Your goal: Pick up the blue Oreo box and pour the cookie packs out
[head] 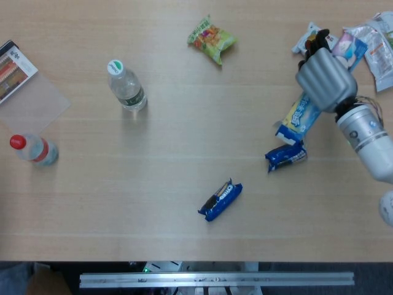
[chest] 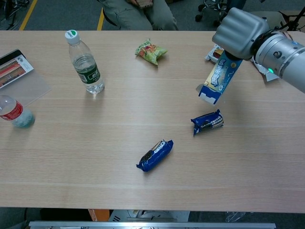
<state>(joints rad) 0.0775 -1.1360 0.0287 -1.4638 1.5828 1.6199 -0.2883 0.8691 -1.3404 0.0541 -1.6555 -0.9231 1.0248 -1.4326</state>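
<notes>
On the wooden table (head: 184, 184), all positions are referenced to the blue Oreo box (head: 297, 119). The box is held clear of the tabletop, tilted with its open end down, clamped in the right hand (head: 324, 78). The left hand is not seen in either view. One cookie pack (head: 285, 155) is seen just below the open end; a second pack (head: 220, 200) lies further down-left. A capped water bottle (head: 126, 87) stands well to the left.

Oreo box (head: 300, 117) top hidden under right robot hand (head: 324, 78) (fingers partly seen)
</notes>
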